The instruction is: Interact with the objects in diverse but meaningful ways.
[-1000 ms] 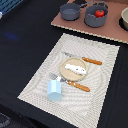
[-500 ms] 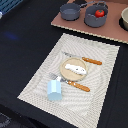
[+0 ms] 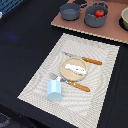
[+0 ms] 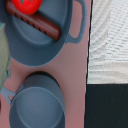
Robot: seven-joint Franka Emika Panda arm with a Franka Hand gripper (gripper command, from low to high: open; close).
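Observation:
Two grey pots stand on a pinkish board point(image 3: 87, 27) at the far side of the table. The empty pot point(image 3: 70, 11) point(image 4: 37, 102) has a long handle. Beside it, the second pot point(image 3: 94, 17) point(image 4: 47, 47) holds a small red tomato point(image 3: 100, 13) point(image 4: 26, 4) and a brown sausage stick point(image 4: 37, 26). On the striped placemat point(image 3: 45, 75), a pale blue cup point(image 3: 54, 90) stands near a round wooden plate point(image 3: 65, 72) that carries a white flat piece point(image 3: 75, 68). No gripper fingers show in either view; the wrist camera looks straight down on the pots.
An orange-handled knife point(image 3: 86, 60) and fork point(image 3: 75, 84) lie on either side of the plate. A pale bowl point(image 3: 124, 19) sits at the board's end on the exterior view's right. Black tabletop point(image 3: 25, 40) surrounds the placemat.

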